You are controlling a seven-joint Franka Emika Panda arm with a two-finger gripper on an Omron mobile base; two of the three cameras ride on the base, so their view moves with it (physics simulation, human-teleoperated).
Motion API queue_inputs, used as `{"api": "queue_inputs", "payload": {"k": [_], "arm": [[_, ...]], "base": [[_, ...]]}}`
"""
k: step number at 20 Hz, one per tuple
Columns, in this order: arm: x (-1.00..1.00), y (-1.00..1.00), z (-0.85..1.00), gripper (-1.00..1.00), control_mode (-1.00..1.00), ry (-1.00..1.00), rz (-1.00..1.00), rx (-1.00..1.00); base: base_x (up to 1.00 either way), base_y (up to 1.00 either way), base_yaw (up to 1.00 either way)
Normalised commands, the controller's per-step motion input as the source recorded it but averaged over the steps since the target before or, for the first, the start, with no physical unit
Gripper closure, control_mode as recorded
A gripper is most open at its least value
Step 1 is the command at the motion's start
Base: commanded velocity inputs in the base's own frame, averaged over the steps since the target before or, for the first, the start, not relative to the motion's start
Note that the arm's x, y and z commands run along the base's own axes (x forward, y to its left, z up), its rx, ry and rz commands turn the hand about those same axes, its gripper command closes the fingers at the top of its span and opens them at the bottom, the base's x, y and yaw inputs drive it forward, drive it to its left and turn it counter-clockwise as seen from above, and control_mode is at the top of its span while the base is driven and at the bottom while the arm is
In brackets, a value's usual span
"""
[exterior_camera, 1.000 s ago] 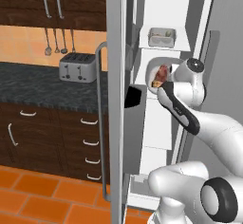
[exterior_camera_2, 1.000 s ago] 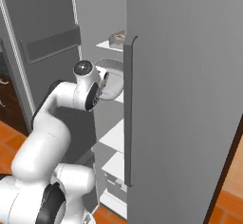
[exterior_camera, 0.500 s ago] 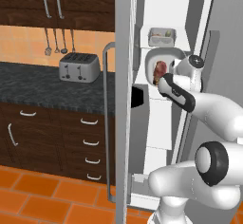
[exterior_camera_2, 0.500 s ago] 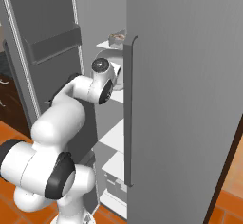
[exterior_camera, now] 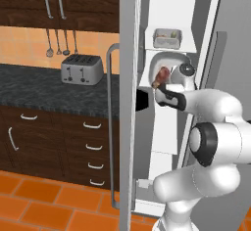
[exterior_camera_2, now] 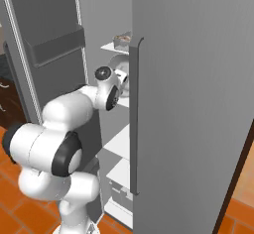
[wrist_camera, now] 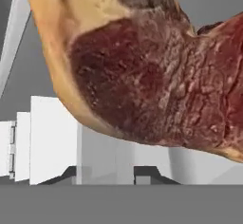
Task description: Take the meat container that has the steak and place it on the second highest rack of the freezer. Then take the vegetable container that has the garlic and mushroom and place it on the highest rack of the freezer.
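Steak (exterior_camera: pixel 162 74) stands tilted in its container (exterior_camera: pixel 169 61) inside freezer (exterior_camera: pixel 169 10); claw grip state unclear

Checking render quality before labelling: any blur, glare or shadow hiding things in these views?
Left base view: sharp, evenly lit, the steak small but readable. Right base view: flat grey, no glare, the freezer door blocks most shelves. Hand view: the steak is so close it looks soft and pixelated.
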Motion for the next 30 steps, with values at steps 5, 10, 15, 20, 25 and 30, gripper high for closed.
{"api": "queue_inputs", "payload": {"k": [5, 10, 15, 20, 25, 30], "arm": [[0.81, -0.19, -0.36, 1.00, -1.00, 0.01, -0.03, 0.01], [0.54, -0.01, -0.10, 1.00, -1.00, 0.01, 0.00, 0.01], [0.20, 0.01, 0.08, -1.00, -1.00, -0.01, 0.00, 0.00], [-0.70, 0.33, 0.70, -1.00, -1.00, -0.23, 0.01, -0.03], [-1.00, 0.57, 0.78, -1.00, -1.00, -0.19, 0.08, -0.07], [-1.00, 0.18, 0.94, -1.00, -1.00, -0.01, 0.02, -0.06]], "base": [[0.00, 0.00, 0.00], [0.00, 0.00, 0.00], [0.00, 0.00, 0.00], [0.00, 0.00, 0.00], [0.00, 0.00, 0.00], [0.00, 0.00, 0.00]]}}
